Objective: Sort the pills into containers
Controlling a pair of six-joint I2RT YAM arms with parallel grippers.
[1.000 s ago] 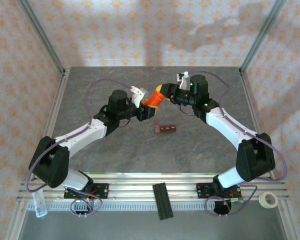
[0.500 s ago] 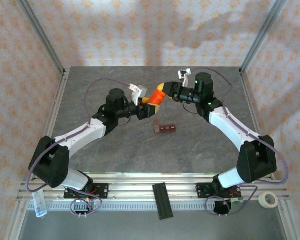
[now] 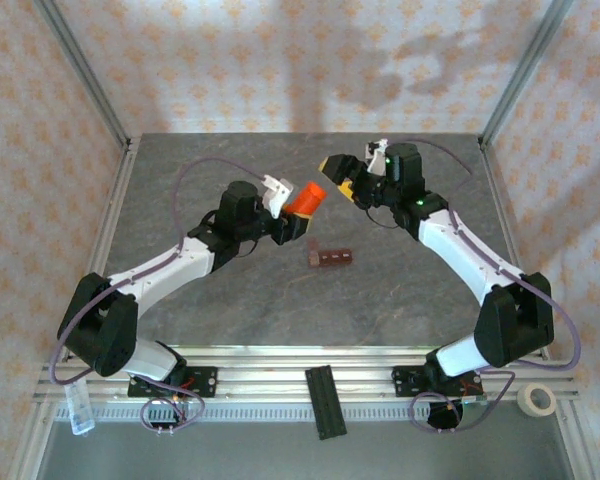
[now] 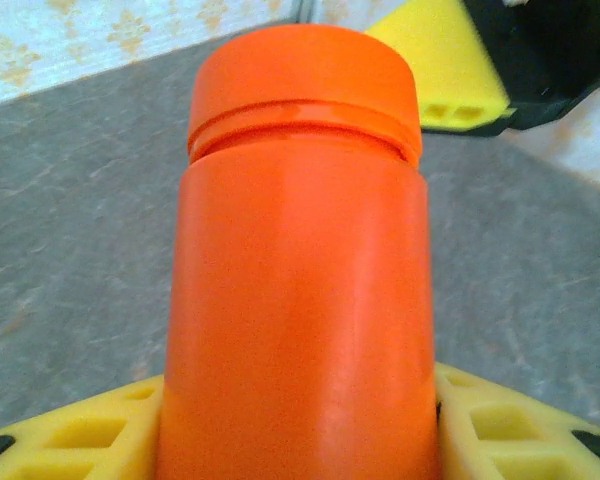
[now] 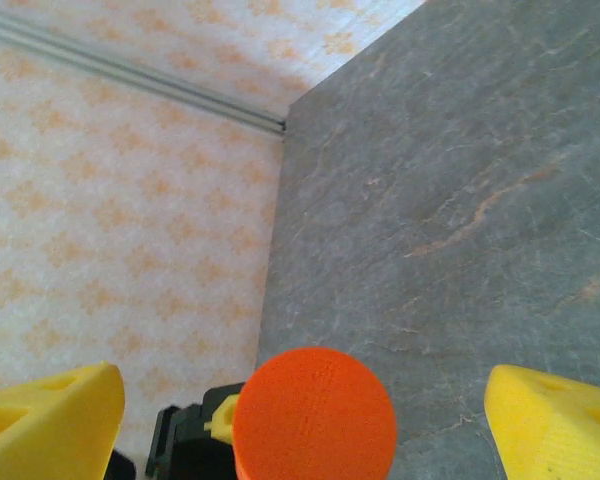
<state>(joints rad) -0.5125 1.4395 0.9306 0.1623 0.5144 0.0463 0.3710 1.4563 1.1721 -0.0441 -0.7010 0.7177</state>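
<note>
**A:** What lies around the hands?
**B:** Bare tabletop (image 3: pixel 230 300) beneath them. A black ribbed bar (image 3: pixel 325 401) and a tape roll (image 3: pixel 536 400) sit back by the arm bases, well apart from both hands.
**A:** The left hand (image 3: pixel 292 212)?
**B:** Clamped on an orange bottle (image 3: pixel 304 197), capped and tilted, with the cap toward the right hand (image 3: pixel 342 175).
**A:** And that one?
**B:** Spread wide, holding nothing. Its yellow fingers (image 5: pixel 50 425) flank the cap with gaps on either side.
**A:** The containers (image 3: pixel 331 258)?
**B:** A reddish-brown strip, flat on the tabletop near the left hand's fingertips and touching neither hand. The compartments are too small to read.
</note>
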